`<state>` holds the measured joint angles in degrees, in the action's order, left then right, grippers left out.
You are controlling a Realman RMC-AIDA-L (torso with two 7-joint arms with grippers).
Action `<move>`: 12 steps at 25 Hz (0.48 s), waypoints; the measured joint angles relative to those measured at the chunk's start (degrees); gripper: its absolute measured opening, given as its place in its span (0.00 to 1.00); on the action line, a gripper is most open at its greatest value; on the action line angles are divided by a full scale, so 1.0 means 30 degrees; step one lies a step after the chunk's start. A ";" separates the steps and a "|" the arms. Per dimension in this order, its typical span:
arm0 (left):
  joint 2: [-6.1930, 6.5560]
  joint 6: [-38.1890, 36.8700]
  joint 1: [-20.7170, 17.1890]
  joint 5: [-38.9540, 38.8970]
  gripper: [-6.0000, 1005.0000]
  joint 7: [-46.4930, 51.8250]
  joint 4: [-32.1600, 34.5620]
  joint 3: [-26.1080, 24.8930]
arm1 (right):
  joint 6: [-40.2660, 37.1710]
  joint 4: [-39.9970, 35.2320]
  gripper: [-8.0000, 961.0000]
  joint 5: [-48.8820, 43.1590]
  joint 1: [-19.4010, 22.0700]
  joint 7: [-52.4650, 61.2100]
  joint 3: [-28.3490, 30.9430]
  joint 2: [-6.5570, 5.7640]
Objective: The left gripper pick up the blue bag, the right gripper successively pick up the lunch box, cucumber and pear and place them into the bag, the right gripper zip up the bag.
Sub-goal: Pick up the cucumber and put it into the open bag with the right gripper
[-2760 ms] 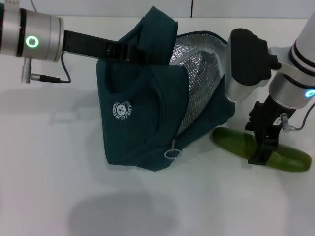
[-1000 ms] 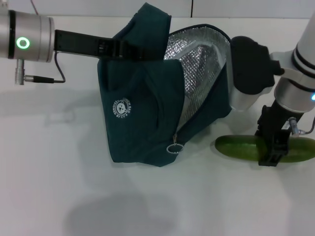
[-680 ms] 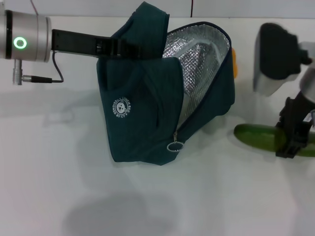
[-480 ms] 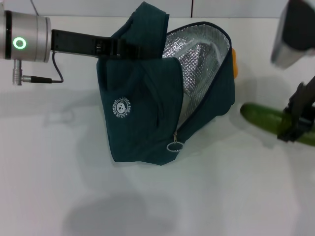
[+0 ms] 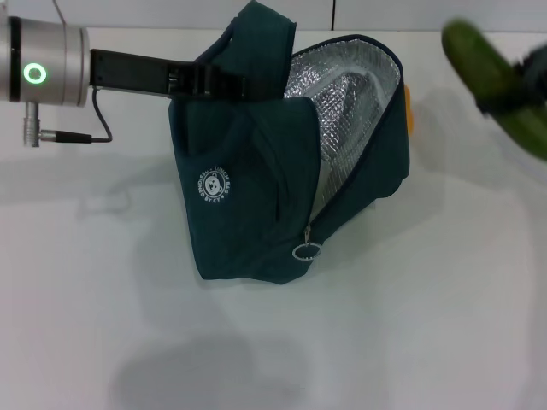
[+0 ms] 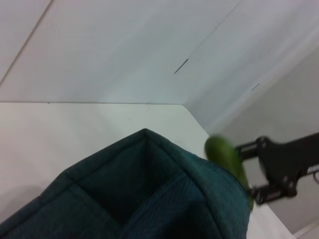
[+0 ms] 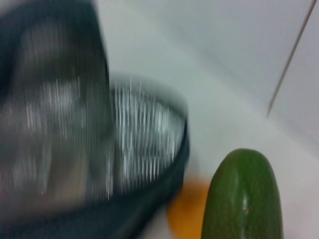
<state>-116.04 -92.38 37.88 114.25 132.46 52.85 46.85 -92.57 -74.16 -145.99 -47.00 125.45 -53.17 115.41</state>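
Observation:
The blue bag rests on the table with its mouth open toward the right, showing the silver foil lining. My left gripper is shut on the bag's handle at the top. My right gripper is shut on the cucumber and holds it in the air at the far right, higher than the bag's mouth. The left wrist view shows the bag, the cucumber and the right gripper. The pear peeks out behind the bag; it also shows in the right wrist view beside the cucumber. The lunch box is out of view.
The white table spreads all around the bag. The ring zip pull hangs at the bag's lower front. The left arm's cable hangs at the far left. A wall stands behind the table.
My right gripper has lifted the cucumber off the table, first sliding right, then up and back to the upper right. The bag and left gripper have barely moved. The pear has come into view.

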 joint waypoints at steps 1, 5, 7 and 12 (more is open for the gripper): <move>0.0000 0.0001 -0.0001 0.0001 0.05 -0.0009 -0.0013 0.0000 | 0.0250 -0.0290 0.70 0.1218 0.0211 0.0003 0.0474 -0.0042; -0.0021 0.0001 -0.0001 -0.0001 0.05 -0.0016 -0.0048 -0.0012 | 0.1109 -0.0985 0.70 0.5447 0.0924 -0.0797 0.0999 -0.0125; -0.0040 0.0001 0.0015 0.0000 0.05 -0.0018 -0.0067 -0.0010 | 0.1854 -0.0991 0.70 0.7412 0.1216 -0.1805 0.0935 -0.0088; -0.0085 0.0001 0.0158 0.0000 0.05 -0.0026 -0.0085 0.0078 | 0.4028 0.0661 0.71 1.1718 0.1536 -0.4833 0.0066 -0.0017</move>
<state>-116.30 -92.37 38.35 114.25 132.38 52.60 47.08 -80.49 -72.17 -110.83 -42.40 110.95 -52.97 115.36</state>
